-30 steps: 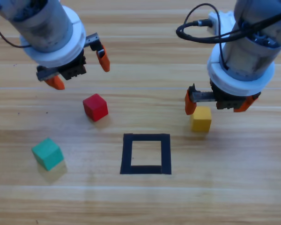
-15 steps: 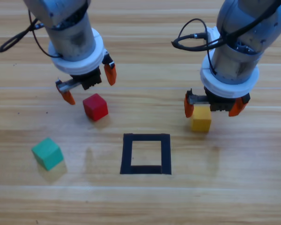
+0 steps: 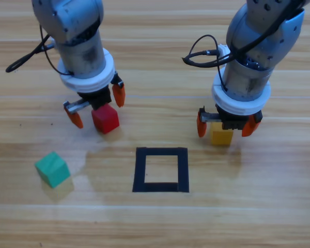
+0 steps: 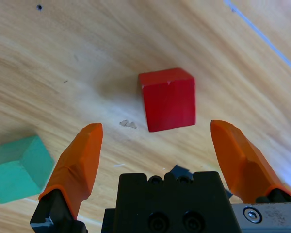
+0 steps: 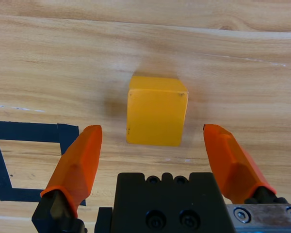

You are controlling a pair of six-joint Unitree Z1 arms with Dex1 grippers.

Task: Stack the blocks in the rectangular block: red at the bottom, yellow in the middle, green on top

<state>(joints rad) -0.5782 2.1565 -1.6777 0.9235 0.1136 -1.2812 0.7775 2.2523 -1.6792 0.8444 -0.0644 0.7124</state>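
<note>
Nearest the camera edge: green (image 3: 52,169) sits alone at front left, well apart from both arms, untouched. Then the tape square (image 3: 161,169), just bare wood inside, nothing stacked yet.

Further back, left gripper (image 3: 95,105) is spread wide w/ red (image 3: 105,118) between the jaws, not touching either. Right gripper (image 3: 226,124) likewise spread, straddling yellow (image 3: 221,135), gaps on both sides.

Risks imo: in the left wrist view red (image 4: 167,99) sits skewed to the jaws and closer to one, so closing could twist or shove it instead of pinching flat faces. Yellow (image 5: 156,116) looks squarer, safer. Bigger worry: both arms carrying to the square together and bumping, or yellow landing before red and wrecking the order.
</note>
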